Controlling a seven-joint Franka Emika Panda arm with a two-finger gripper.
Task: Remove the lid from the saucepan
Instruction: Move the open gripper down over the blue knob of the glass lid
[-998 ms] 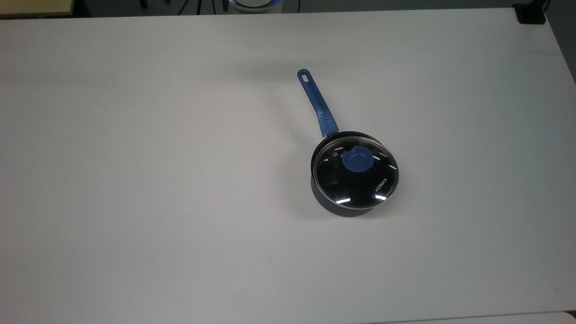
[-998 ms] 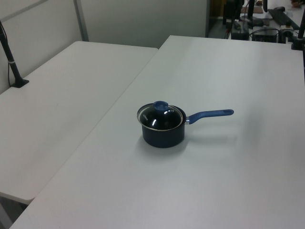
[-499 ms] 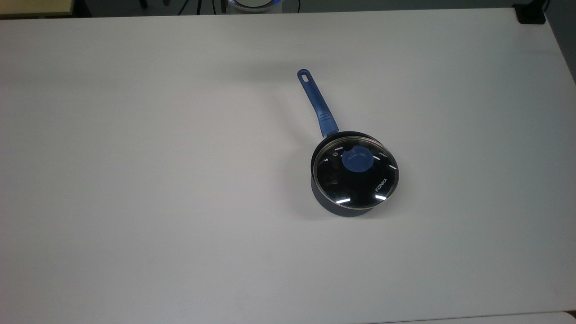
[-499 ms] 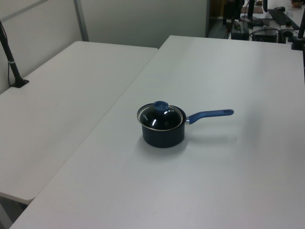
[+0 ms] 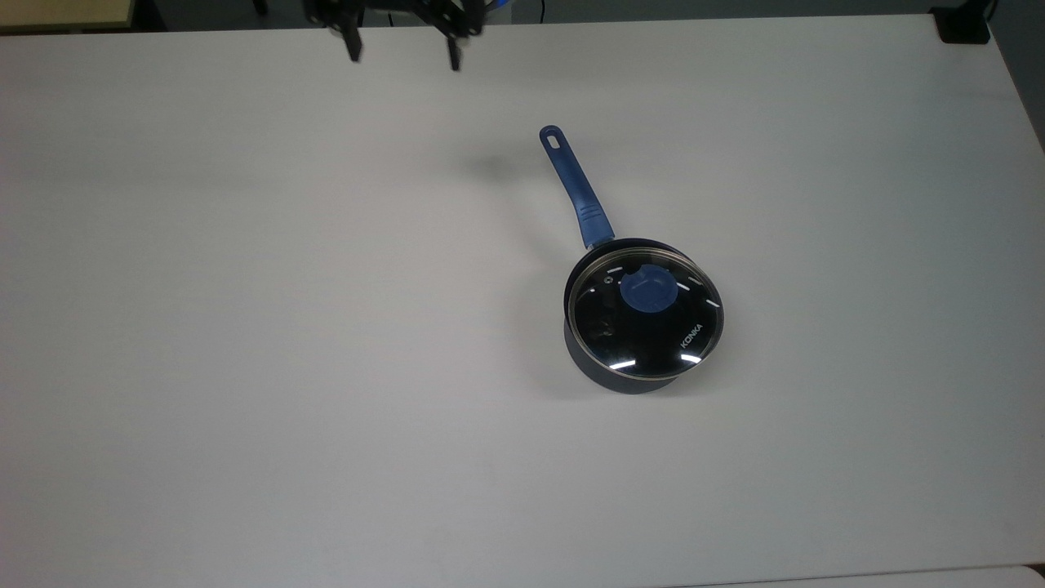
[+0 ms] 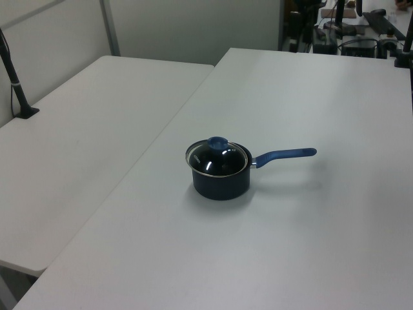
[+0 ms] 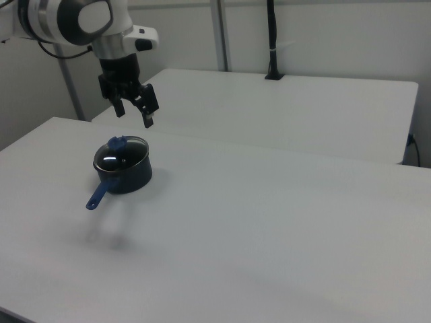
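Note:
The saucepan stands on the white table, dark navy, with its long blue handle pointing toward the top view's upper left. On it sits the lid, clear glass with a metal rim and a blue knob. My gripper hangs open and empty at the top view's upper edge, far from the pan. In the right view the gripper hovers in the air above and just behind the lidded saucepan, apart from the lid. The left view shows the saucepan with the lid on.
The white table stretches bare all around the pan. A second white table adjoins it, with a black post clamped at its edge. A black block sits at the top view's upper right corner.
My gripper has come into the top view at its upper edge, and its shadow near the handle tip has darkened. The saucepan and lid have not moved.

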